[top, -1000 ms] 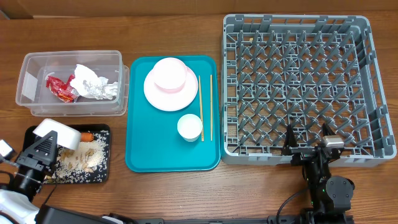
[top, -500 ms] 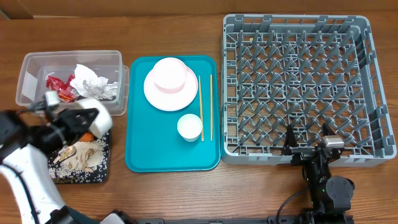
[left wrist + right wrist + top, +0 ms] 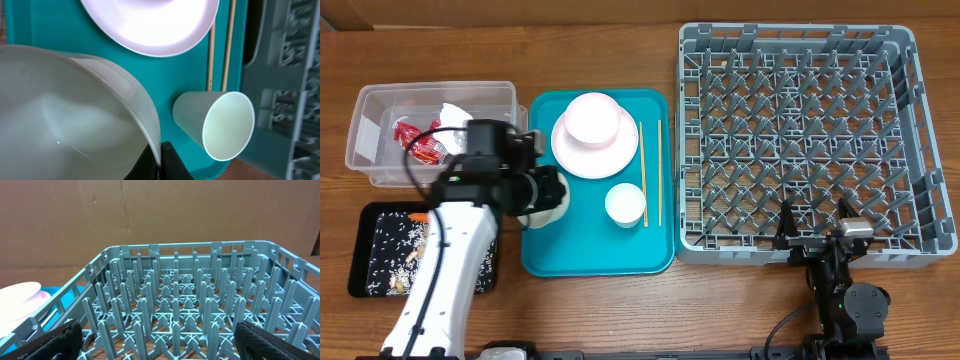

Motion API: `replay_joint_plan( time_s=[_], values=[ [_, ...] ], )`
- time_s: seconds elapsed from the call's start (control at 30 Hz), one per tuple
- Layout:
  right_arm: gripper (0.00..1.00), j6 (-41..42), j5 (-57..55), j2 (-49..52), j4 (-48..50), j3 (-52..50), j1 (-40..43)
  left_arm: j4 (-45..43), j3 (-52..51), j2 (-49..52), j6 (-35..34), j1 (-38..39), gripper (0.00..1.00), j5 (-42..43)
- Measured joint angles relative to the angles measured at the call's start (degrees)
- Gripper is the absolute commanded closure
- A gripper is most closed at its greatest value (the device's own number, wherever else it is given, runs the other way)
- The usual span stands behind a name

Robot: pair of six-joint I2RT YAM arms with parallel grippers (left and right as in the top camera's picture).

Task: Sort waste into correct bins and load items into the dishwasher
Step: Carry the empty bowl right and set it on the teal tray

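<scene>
Whitish bowl (image 3: 75, 115) pinched by left gripper (image 3: 159, 161) over teal tray (image 3: 50, 25), near white cup (image 3: 220, 125).

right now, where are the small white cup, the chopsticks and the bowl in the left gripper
small white cup (image 3: 625, 204): overhead view, on its open mouth
chopsticks (image 3: 659, 170): overhead view, midway along one stick
bowl (image 3: 65, 120): left wrist view, on its pale inner surface

Whitish bowl (image 3: 70, 115) near small white cup (image 3: 625, 204)
</scene>
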State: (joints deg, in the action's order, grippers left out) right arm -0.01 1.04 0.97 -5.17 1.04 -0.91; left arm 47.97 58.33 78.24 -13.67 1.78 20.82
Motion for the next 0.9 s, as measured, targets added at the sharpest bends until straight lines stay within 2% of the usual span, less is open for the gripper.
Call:
replay_joint_plan(
  time_s=[0.13,0.27,0.43,0.57,0.63,0.7,0.8,0.83,0.9],
  values=[
    [0.00,0.0,0.0,0.0,0.0,0.0,0.0,-0.2,0.0,0.0,-2.9,7.5,0.93,-7.6],
    [0.00,0.0,0.0,0.0,0.0,0.0,0.0,-0.2,0.0,1.2,-4.5,11.8,0.94,-12.0],
    [0.00,0.0,0.0,0.0,0.0,0.0,0.0,-0.2,0.0,4.9,-5.3,14.0,0.96,-13.8],
    [0.00,0.0,0.0,0.0,0.0,0.0,0.0,-0.2,0.0,8.9,-5.8,14.0,0.91,-14.3],
    [0.00,0.0,0.0,0.0,0.0,0.0,0.0,-0.2,0.0,10.3,-5.9,14.0,0.83,-14.3],
    [0.00,0.0,0.0,0.0,0.0,0.0,0.0,-0.2,0.0,10.9,-5.8,14.0,0.62,-14.3],
    [0.00,0.0,0.0,0.0,0.0,0.0,0.0,-0.2,0.2,10.9,-5.9,13.9,0.54,-14.6],
    [0.00,0.0,0.0,0.0,0.0,0.0,0.0,-0.1,0.3,10.9,-5.8,13.9,0.48,-14.7],
    [0.00,0.0,0.0,0.0,0.0,0.0,0.0,1.1,1.7,10.9,-5.9,13.8,0.45,-14.7]
  ],
)
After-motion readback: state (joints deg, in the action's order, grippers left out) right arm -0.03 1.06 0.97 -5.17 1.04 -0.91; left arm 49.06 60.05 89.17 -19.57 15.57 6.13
